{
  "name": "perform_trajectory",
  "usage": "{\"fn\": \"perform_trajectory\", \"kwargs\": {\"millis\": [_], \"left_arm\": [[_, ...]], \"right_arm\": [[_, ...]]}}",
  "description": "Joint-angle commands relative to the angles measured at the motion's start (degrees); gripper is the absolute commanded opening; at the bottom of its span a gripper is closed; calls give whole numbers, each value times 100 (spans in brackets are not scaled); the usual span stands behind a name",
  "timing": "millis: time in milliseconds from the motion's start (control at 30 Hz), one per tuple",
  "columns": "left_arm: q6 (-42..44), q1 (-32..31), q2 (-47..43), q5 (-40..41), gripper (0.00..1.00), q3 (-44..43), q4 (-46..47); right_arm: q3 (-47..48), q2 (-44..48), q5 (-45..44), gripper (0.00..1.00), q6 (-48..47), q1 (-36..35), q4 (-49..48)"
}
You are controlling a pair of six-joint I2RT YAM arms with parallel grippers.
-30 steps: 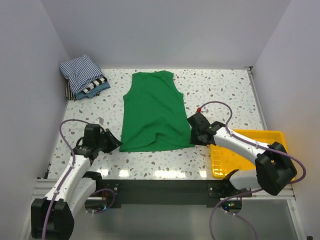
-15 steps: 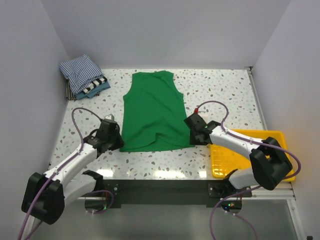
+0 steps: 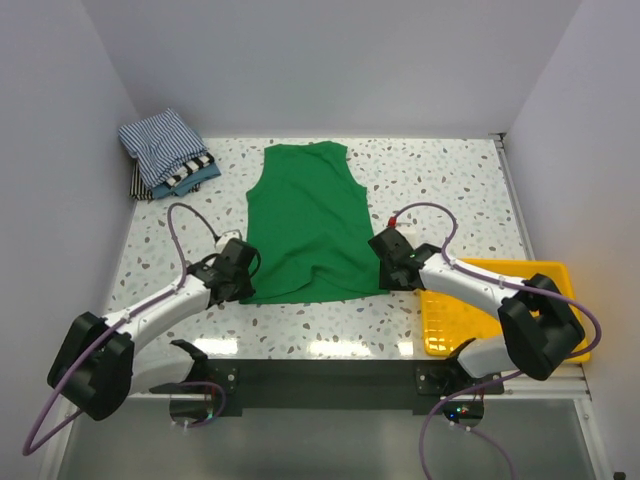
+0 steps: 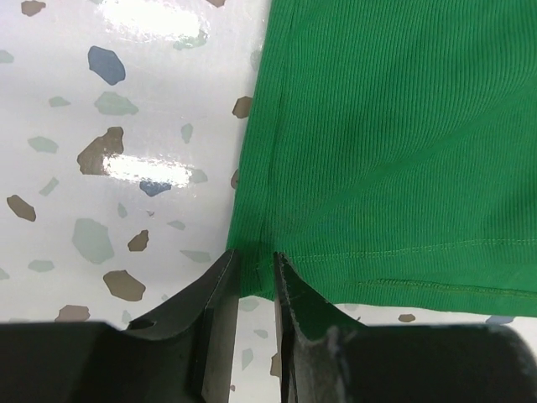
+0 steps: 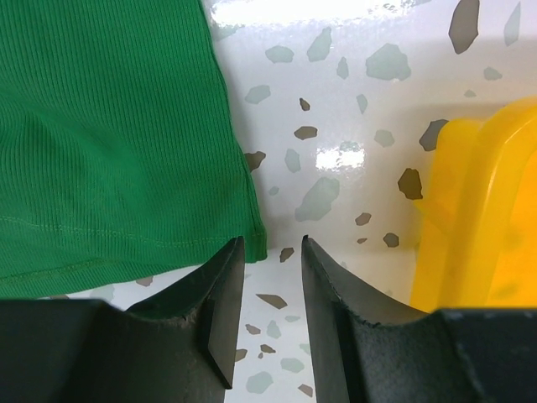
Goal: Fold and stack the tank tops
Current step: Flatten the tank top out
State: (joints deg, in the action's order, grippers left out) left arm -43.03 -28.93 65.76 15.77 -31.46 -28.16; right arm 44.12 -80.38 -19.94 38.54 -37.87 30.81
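Observation:
The plain green tank top (image 3: 308, 225) lies flat in the middle of the table, hem toward me. My left gripper (image 3: 243, 281) is at its near left hem corner; in the left wrist view the jaws (image 4: 257, 256) stand a narrow gap apart with the green corner (image 4: 252, 243) lying flat between them. My right gripper (image 3: 384, 270) is at the near right hem corner; its jaws (image 5: 273, 243) are open a little, the cloth corner (image 5: 252, 239) beside the left finger. The blue-and-white striped tank top (image 3: 160, 140) lies folded on a stack at the back left.
Under the striped top are a black-and-white striped one (image 3: 190, 172) and a teal one (image 3: 207, 178). A yellow plastic tray (image 3: 500, 300) stands at the near right, close to my right gripper; it also shows in the right wrist view (image 5: 482, 201). Walls close in left, right and back.
My left arm has turned, its gripper staying at the green top's near left corner. My right gripper has stayed at the near right corner.

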Motion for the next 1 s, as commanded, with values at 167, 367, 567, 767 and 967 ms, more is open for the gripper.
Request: {"fn": "perform_trajectory", "kwargs": {"millis": [167,367,567,767,967], "left_arm": [[-206,-333,332,585,27,-281,-84],[-285,-491,561,743,23,-273,-102],[-312,-509,465,901,8,-570,-365],[-294,-509,166,945,0,-887,-690],[-312,-509,-54,849,0,-984,-822]], "right_arm": [[-184,57,-1,38,-14,-19,-286],[-246,31,70,38,4,-19,-356],[-246,40,61,38,4,-19,-356],[-246,-101,26,40,48,-28,-374],[-307,-4,52,44,153,-10,-470]]}}
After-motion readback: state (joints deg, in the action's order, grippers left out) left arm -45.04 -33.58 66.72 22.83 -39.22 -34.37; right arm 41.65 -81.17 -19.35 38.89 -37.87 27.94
